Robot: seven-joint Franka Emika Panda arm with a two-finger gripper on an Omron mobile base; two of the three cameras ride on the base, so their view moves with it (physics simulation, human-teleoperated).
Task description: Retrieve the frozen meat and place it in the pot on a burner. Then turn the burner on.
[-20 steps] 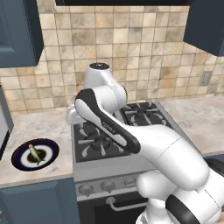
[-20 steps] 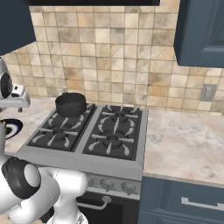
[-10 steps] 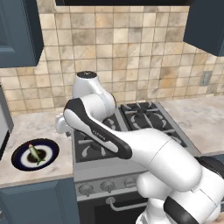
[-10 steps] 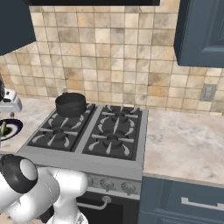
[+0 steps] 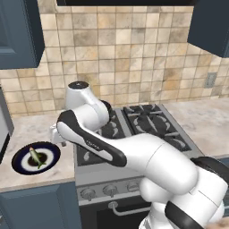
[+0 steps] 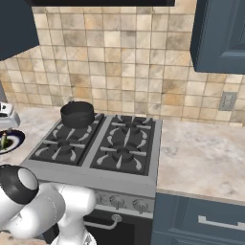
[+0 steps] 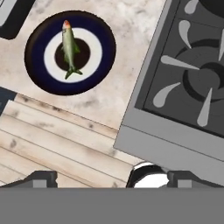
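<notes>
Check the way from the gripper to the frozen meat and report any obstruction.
Nothing visible blocks it. The frozen meat lies uncovered on the plate on the counter left of the stove. The gripper is above, its fingertips wide apart with nothing between them, and open counter lies between it and the plate.

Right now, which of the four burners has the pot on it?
The pot sits on the back-left burner, the one by the tiled wall on the plate's side. The other three burners carry only bare grates.
</notes>
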